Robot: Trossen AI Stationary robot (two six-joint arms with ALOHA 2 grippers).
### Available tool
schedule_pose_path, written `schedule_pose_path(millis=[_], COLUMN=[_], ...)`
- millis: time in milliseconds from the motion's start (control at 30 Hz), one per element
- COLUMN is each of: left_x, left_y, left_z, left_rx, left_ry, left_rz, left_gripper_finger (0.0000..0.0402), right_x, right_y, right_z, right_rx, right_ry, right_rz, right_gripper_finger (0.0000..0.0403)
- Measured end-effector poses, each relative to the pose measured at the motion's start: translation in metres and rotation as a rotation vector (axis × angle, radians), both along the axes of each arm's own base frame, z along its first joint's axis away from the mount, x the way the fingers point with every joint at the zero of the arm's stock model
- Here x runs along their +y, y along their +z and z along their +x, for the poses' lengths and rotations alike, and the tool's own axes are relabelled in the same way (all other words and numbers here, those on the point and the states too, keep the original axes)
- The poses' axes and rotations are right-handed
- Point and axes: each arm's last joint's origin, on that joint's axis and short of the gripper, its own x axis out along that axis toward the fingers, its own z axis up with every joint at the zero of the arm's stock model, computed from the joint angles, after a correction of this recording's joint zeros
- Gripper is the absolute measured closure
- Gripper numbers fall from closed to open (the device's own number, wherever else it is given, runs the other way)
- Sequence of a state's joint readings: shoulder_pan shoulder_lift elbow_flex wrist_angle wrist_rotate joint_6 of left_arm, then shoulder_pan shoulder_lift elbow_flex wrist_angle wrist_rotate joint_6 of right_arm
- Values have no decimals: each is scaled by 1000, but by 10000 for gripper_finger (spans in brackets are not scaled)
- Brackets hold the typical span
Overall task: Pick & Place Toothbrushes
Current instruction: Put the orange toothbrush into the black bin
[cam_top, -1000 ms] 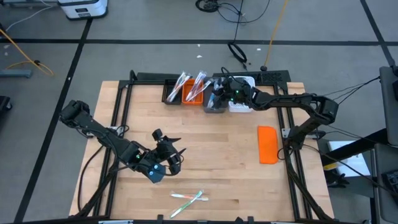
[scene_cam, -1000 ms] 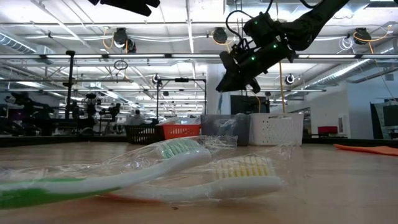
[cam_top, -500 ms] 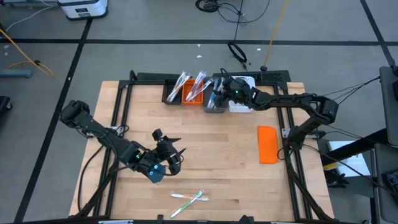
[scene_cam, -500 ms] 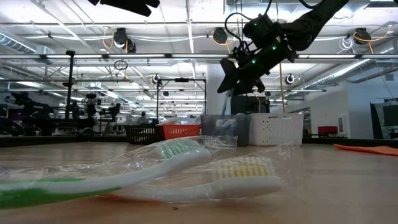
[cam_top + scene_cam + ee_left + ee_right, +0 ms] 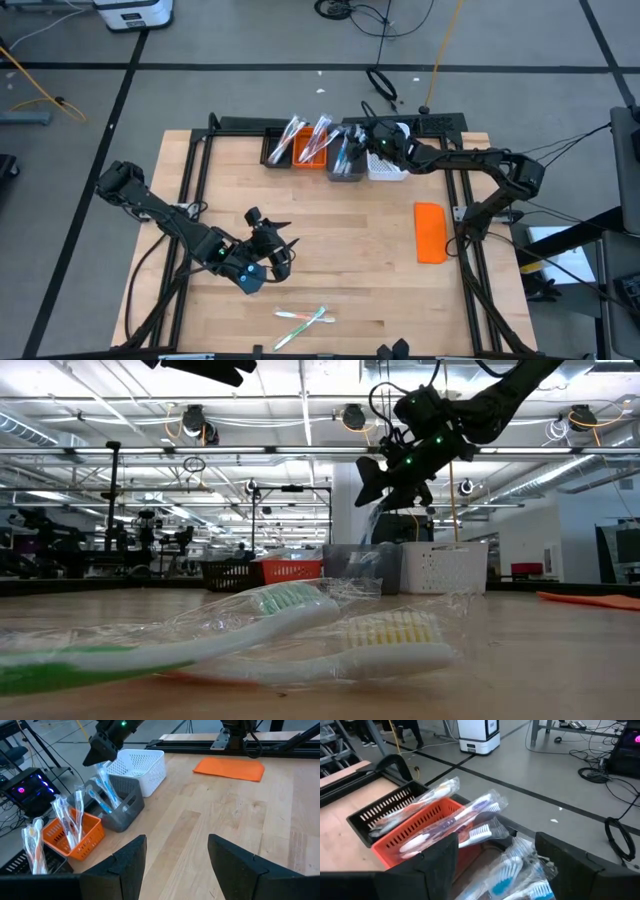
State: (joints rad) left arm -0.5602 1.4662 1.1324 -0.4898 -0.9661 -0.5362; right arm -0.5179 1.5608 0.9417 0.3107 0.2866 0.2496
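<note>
Two wrapped toothbrushes (image 5: 303,318) lie flat on the table near its front edge; the low view shows a green-handled one (image 5: 250,618) and a white one (image 5: 385,650). More wrapped toothbrushes stand in the orange bin (image 5: 312,150) and the black bin (image 5: 278,148). Blue ones (image 5: 105,790) lean in the grey bin (image 5: 345,165). My right gripper (image 5: 360,134) hangs open just above the grey bin, with the blue brushes (image 5: 520,870) below its fingers. My left gripper (image 5: 272,252) stands open and empty over the table's middle left.
A white basket (image 5: 388,162) stands right of the grey bin. A flat orange block (image 5: 430,232) lies near the table's right edge. Black frame rails run along the table's sides. Bare wood lies between the left gripper and the bins.
My right gripper has opened above the grey bin and moved a little on the level. A wrapped toothbrush now shows below it, at the grey bin.
</note>
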Motion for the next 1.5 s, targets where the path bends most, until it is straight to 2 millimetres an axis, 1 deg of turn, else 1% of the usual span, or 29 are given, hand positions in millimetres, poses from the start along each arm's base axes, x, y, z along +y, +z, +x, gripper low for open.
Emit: schedule_pose_path(millis=[200, 400, 533, 733, 900, 1033, 1133, 1233, 1400, 1500], left_x=[1, 1, 1, 3, 2, -2, -8, -14, -21, -24], left_y=[0, 0, 0, 0, -2, -4, -6, -18, -54, -74], left_z=[0, 0, 1, 1, 1, 1, -1, -6, -21, -29], left_rx=[-1, -2, 1, 2, 26, 81, 134, 193, 230, 238], left_ry=[3, 5, 4, 13, -28, -116, -212, -290, -285, -315], left_rz=[-1, -3, 1, -9, -53, -135, -219, -317, -434, -529], left_gripper_finger=[190, 190, 190, 190, 190, 190, 190, 190, 190, 190], right_x=[-1, -9, -11, -13, -6, 4, 11, 22, 47, 64], right_y=[4, 11, 7, -10, -14, -14, -14, -14, -14, -14], right_z=[1, -1, 0, 4, 11, 16, 20, 26, 37, 43], right_rx=[-37, -101, -98, -74, -82, -93, -92, -101, -104, -101], right_ry=[-4, -26, -34, -38, 96, 204, 246, 308, 443, 497], right_rz=[-27, -54, -43, 18, 69, 95, 99, 118, 141, 144], right_gripper_finger=[146, 145, 147, 147, 147, 147, 147, 147, 147, 148])
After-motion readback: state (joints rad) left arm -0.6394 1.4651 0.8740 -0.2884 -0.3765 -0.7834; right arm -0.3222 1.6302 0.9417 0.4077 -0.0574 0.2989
